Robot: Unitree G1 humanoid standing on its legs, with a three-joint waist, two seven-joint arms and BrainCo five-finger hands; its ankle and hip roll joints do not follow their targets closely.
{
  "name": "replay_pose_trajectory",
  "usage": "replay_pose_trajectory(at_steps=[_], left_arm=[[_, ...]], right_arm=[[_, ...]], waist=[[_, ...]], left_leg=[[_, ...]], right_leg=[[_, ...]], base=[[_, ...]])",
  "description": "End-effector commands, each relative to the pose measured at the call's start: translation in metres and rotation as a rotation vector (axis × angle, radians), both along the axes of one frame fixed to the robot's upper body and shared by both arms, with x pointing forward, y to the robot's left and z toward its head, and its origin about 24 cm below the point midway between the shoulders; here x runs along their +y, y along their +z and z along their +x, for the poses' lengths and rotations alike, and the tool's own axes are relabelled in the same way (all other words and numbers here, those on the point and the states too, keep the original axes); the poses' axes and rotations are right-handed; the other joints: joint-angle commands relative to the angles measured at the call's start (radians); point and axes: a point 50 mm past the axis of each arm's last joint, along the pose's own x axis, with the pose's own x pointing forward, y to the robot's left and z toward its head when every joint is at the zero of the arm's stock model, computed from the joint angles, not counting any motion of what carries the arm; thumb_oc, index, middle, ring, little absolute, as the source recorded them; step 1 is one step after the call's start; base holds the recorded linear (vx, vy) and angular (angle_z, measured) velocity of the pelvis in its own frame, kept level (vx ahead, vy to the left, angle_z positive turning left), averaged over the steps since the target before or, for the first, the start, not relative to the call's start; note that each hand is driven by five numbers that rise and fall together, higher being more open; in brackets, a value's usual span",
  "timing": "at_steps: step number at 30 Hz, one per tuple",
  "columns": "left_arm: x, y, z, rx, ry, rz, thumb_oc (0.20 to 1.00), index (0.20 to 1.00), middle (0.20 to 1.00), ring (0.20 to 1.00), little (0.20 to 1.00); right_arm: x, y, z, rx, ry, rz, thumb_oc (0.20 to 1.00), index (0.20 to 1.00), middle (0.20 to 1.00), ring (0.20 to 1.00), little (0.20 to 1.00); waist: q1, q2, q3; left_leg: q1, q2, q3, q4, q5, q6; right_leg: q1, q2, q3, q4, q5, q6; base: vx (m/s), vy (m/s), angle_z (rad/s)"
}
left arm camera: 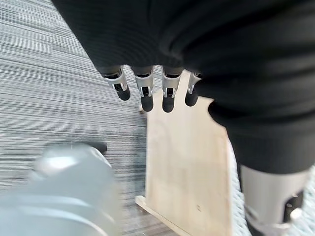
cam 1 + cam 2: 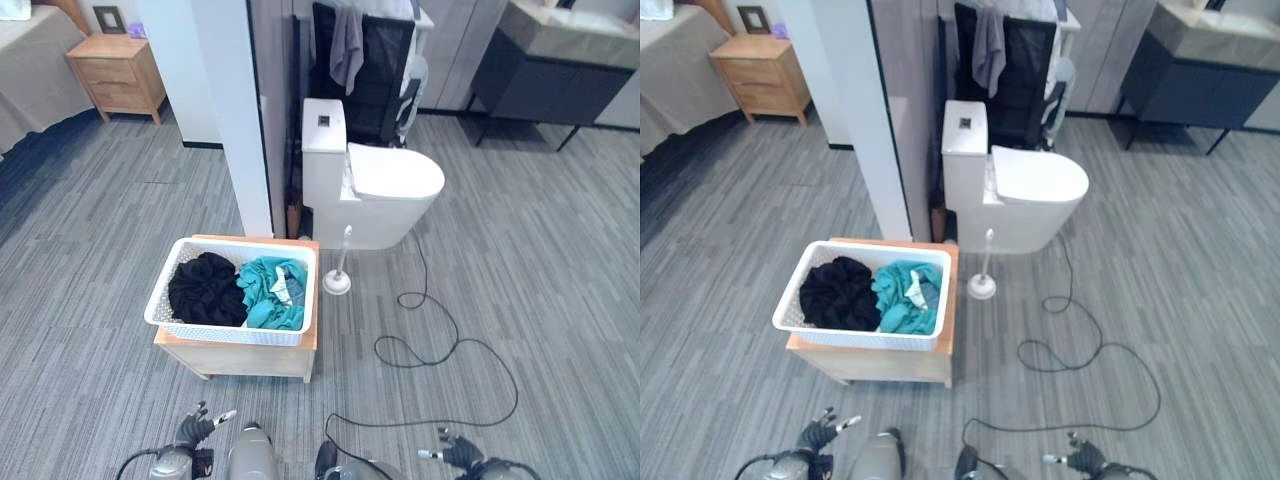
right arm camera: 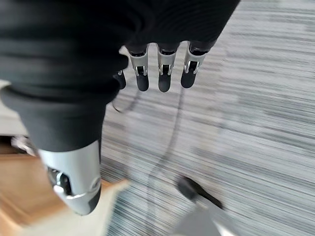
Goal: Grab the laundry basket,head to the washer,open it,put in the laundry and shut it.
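Note:
A white laundry basket (image 2: 170,326) rests on a low wooden stand (image 2: 250,358) on the carpet, a short way in front of me. Inside lie a black garment (image 2: 207,289) and a teal garment (image 2: 272,292). My left hand (image 2: 197,430) hangs low at the bottom edge, short of the stand, with its fingers (image 1: 143,87) straight and nothing in them. My right hand (image 2: 455,450) hangs at the bottom right over bare carpet, fingers (image 3: 165,66) relaxed and empty. The stand's wooden side (image 1: 189,162) shows past the left hand.
A white toilet (image 2: 372,185) stands behind the basket, with a toilet brush (image 2: 338,275) beside it. A white wall edge (image 2: 235,110) rises left of the toilet. A wooden nightstand (image 2: 115,72) and a bed are far left, a dark cabinet (image 2: 550,80) far right.

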Motion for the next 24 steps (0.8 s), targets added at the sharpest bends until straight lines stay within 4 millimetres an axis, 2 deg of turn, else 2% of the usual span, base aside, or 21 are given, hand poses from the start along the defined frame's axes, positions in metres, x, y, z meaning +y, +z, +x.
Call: replay_pose_trajectory(at_steps=[1,2,5,7,10,13,14,15,18,20,22,23,24], left_arm=[[0.01,0.015,0.012,-0.092,0.03,0.055,1.0,1.0,1.0,1.0,1.0],[0.015,0.018,0.012,-0.099,0.029,0.084,1.0,1.0,1.0,1.0,1.0],[0.02,0.024,0.014,-0.119,0.034,0.125,1.0,1.0,1.0,1.0,1.0],[0.025,0.04,0.025,-0.195,0.029,0.184,1.0,1.0,1.0,1.0,1.0],[0.029,0.048,0.031,-0.221,0.036,0.214,1.0,1.0,1.0,1.0,1.0],[0.04,0.085,0.051,-0.367,0.038,0.291,1.0,1.0,1.0,1.0,1.0],[0.05,0.117,0.063,-0.477,0.02,0.402,1.0,1.0,1.0,1.0,1.0],[0.052,0.133,0.069,-0.536,0.018,0.438,1.0,1.0,1.0,1.0,1.0],[0.059,0.184,0.082,-0.708,0.004,0.594,1.0,1.0,1.0,1.0,1.0],[0.056,0.213,0.09,-0.811,-0.017,0.657,1.0,1.0,1.0,1.0,1.0],[0.052,0.236,0.098,-0.894,-0.033,0.686,1.0,1.0,1.0,1.0,1.0],[0.053,0.236,0.098,-0.895,-0.033,0.686,1.0,1.0,1.0,1.0,1.0],[0.048,0.251,0.107,-0.945,-0.05,0.695,1.0,1.0,1.0,1.0,1.0]], right_arm=[[-0.025,0.02,0.008,-0.112,-0.06,-0.052,1.0,1.0,1.0,1.0,1.0],[-0.027,0.03,0.016,-0.163,-0.049,-0.062,1.0,1.0,1.0,1.0,1.0],[-0.03,0.038,0.02,-0.211,-0.069,-0.065,1.0,1.0,1.0,1.0,1.0],[-0.037,0.052,0.026,-0.292,-0.129,-0.068,1.0,1.0,1.0,1.0,1.0],[-0.041,0.058,0.029,-0.319,-0.146,-0.076,1.0,1.0,1.0,1.0,1.0],[-0.051,0.084,0.048,-0.416,-0.139,-0.135,1.0,1.0,1.0,1.0,1.0],[-0.052,0.1,0.064,-0.476,-0.114,-0.166,1.0,1.0,1.0,1.0,1.0],[-0.051,0.105,0.07,-0.498,-0.107,-0.173,1.0,1.0,1.0,1.0,1.0],[-0.04,0.122,0.097,-0.575,-0.071,-0.151,1.0,1.0,1.0,1.0,1.0],[-0.031,0.131,0.114,-0.612,-0.049,-0.138,1.0,1.0,1.0,1.0,1.0],[-0.022,0.141,0.132,-0.649,-0.031,-0.128,1.0,1.0,1.0,1.0,1.0],[-0.022,0.142,0.132,-0.65,-0.031,-0.128,1.0,1.0,1.0,1.0,1.0],[-0.012,0.152,0.147,-0.688,-0.011,-0.11,1.0,1.0,1.0,1.0,1.0]], waist=[[0.01,0.012,-0.032],[0.009,0.02,-0.035],[0.009,0.022,-0.046],[0.01,0.032,-0.067],[0.01,0.035,-0.072],[0.018,0.042,-0.076],[0.027,0.044,-0.062],[0.033,0.045,-0.056],[0.055,0.041,-0.027],[0.071,0.04,-0.008],[0.081,0.036,0.015],[0.081,0.035,0.016],[0.09,0.036,0.036]], left_leg=[[-0.013,-0.038,-0.031,-0.016,0.147,0.088],[-0.003,-0.03,-0.035,-0.027,0.154,0.079],[0.01,-0.034,-0.014,-0.026,0.151,0.075],[0.038,-0.05,0.012,-0.036,0.133,0.075],[0.051,-0.058,0.019,-0.045,0.128,0.075],[0.073,-0.084,0.04,-0.055,0.106,0.089],[0.069,-0.095,0.048,-0.056,0.095,0.098],[0.065,-0.099,0.05,-0.057,0.092,0.101],[0.042,-0.106,0.06,-0.06,0.086,0.108],[0.023,-0.109,0.064,-0.063,0.086,0.11],[-0.004,-0.112,0.069,-0.056,0.086,0.111],[-0.005,-0.112,0.069,-0.055,0.086,0.111],[-0.027,-0.115,0.07,-0.054,0.088,0.111]], right_leg=[[-0.011,-0.065,0.054,0.025,-0.058,0.112],[0.005,-0.062,0.07,0.042,-0.071,0.114],[0.024,-0.071,0.072,0.042,-0.077,0.12],[0.053,-0.099,0.078,0.029,-0.076,0.134],[0.058,-0.108,0.081,0.022,-0.072,0.141],[0.063,-0.144,0.087,0.003,-0.055,0.168],[0.051,-0.162,0.09,-0.003,-0.045,0.184],[0.044,-0.167,0.092,-0.006,-0.039,0.187],[0.016,-0.183,0.096,-0.023,-0.017,0.199],[-0.002,-0.191,0.095,-0.034,-0.003,0.207],[-0.025,-0.197,0.097,-0.042,0.01,0.211],[-0.026,-0.197,0.097,-0.041,0.01,0.211],[-0.045,-0.202,0.096,-0.047,0.02,0.215]], base=[[0.23,0.162,-0.27],[0.18,0.123,-0.29],[0.24,0.131,-0.31],[0.24,0.17,-0.19],[0.16,0.137,-0.12],[0.14,0.185,-0.05],[0.05,0.172,-0.12],[0.0,0.155,-0.18],[-0.06,0.072,-0.12],[-0.09,0.04,-0.04],[-0.08,0.031,-0.03],[-0.11,0.031,-0.05],[-0.11,0.027,-0.03]])
